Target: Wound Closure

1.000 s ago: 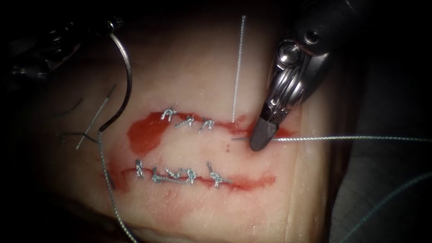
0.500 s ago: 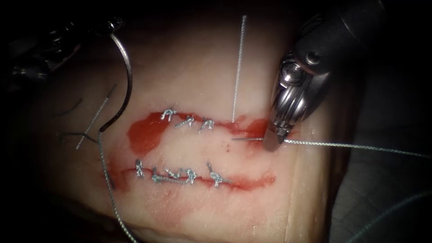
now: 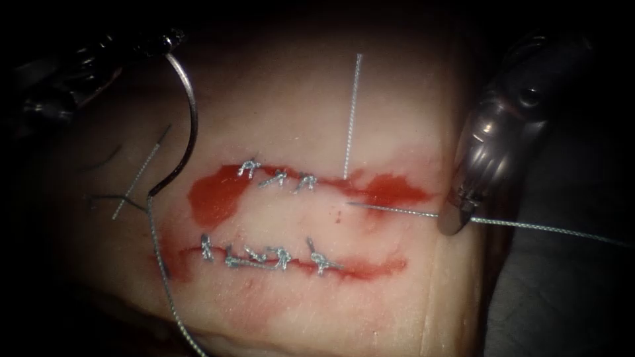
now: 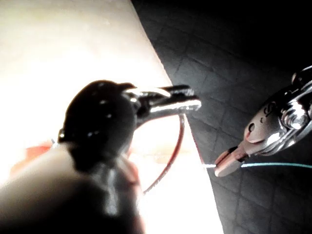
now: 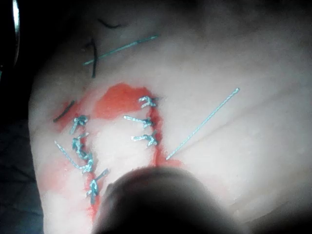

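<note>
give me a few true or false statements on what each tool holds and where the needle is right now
1. The left arm's tool holds the curved steel needle near one end of its curve. True.
2. The needle is buried in the pale pork tissue. False: it hangs free above the tissue, left of the cuts.
3. The right arm's tool has its jaws shut on the grey braided thread. True.
4. The right arm's tool sits left of the stitched upper cut. False: it is at the tissue's right edge.
5. Red fluid lies along the cuts. True.
</note>
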`<state>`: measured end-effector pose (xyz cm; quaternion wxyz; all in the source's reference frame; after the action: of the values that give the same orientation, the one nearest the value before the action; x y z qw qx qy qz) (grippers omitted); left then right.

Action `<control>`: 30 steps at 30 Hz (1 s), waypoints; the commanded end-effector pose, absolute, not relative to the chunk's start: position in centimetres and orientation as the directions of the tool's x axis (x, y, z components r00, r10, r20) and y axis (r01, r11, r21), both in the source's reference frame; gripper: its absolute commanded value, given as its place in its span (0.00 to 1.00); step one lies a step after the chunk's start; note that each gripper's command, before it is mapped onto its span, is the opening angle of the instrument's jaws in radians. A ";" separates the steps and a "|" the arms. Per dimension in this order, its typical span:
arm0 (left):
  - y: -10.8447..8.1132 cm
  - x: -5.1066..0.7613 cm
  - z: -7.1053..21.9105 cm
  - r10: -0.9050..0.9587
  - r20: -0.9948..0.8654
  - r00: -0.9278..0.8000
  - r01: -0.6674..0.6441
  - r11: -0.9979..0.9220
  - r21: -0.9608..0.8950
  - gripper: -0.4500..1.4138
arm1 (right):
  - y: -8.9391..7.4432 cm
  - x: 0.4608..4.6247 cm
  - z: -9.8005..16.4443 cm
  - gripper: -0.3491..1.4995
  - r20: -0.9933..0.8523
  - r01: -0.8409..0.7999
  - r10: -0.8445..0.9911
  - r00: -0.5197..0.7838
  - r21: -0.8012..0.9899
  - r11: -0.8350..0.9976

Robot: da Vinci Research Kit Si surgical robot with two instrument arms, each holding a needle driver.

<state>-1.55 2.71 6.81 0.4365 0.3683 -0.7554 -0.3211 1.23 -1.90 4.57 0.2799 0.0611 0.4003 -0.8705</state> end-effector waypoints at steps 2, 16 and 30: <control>2.7 -1.60 6.9 -0.836 0.426 -0.346 -0.271 0.524 0.807 0.00 | -1.9 1.23 4.6 0.00 -0.329 0.540 -0.446 -0.832 -0.661 -0.520; 2.7 -1.43 7.5 -0.834 0.544 -0.091 0.158 0.528 0.835 0.00 | -1.3 1.23 4.3 0.91 0.046 0.404 -0.693 -0.719 -0.784 -0.471; 2.9 -0.94 8.1 -0.818 0.400 0.413 0.578 0.575 0.580 0.45 | -1.1 1.41 4.4 0.90 0.311 0.313 -0.946 -0.087 -0.893 -0.323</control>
<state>-0.87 2.85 8.07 0.8297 0.1715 -0.3212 -0.4230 1.35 -1.15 4.38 0.4785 -0.4800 0.3240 -0.6601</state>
